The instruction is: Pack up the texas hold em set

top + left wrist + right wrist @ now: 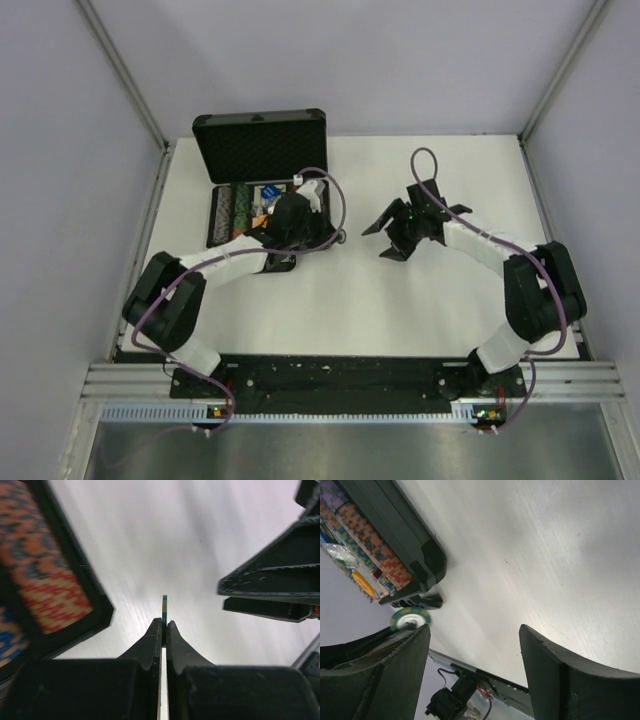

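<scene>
Pinching a thin green chip (164, 603) by its edge, the left tool (164, 625) sits near the open black case (258, 148). The right tool (475, 639) is spread wide over the white bench (420, 310).

Top view: the left arm (238, 260) covers the lower right of the open briefcase (262, 145), hiding the contents there. Left wrist view: the chip rows (47, 575), at frame left, are blurred and cut by the edge. The chip (164, 605) shows edge-on only in this view, so its face is unreadable here.

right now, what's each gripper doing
left gripper: jaws shut on a thin chip, gripped by its faces
right gripper: jaws open, holding nothing
</scene>
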Controlling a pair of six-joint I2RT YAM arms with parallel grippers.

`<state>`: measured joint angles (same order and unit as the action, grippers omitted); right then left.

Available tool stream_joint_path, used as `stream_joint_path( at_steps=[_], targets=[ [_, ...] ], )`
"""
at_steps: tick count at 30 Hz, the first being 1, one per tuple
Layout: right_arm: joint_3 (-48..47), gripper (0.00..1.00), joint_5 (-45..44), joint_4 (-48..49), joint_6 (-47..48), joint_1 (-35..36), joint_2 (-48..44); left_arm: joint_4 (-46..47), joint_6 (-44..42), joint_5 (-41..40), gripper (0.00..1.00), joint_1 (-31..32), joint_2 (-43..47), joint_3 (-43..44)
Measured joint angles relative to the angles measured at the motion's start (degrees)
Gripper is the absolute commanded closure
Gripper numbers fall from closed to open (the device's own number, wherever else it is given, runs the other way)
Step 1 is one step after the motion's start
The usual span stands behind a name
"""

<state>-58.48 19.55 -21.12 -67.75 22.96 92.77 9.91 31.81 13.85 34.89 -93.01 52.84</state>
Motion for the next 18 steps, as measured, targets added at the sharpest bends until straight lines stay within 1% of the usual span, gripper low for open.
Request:
stream_joint_path(
  at_steps=[2, 5, 12, 15, 18],
  targets=[
    [0.0, 0.28, -2.2, -1.1, 1.8, -1.3, -1.6, -2.7, 0.1, -2.5, 1.00, -1.6, 2.4, 0.1],
    [0.0, 0.29, -5.4, -2.8, 4.2, -3.1, -3.7, -10.3, 1.7, -9.1, 1.00, -4.4, 6.4, 1.4],
    [1.4, 0.30, -10.3, -5.2, 8.2, -5.1, -6.5, -25.0, 9.0, -24.4, 1.00, -11.6, 13.9, 3.9],
    [2.3, 0.30, -10.9, -6.1, 9.2, -5.1, -6.5, -30.1, 11.8, -29.6, 1.00, -14.6, 14.0, 6.4],
    [2.3, 0.31, -11.1, -6.8, 9.8, -5.2, -6.5, -36.6, 15.8, -34.9, 1.00, -17.4, 11.8, 11.6]
  ],
)
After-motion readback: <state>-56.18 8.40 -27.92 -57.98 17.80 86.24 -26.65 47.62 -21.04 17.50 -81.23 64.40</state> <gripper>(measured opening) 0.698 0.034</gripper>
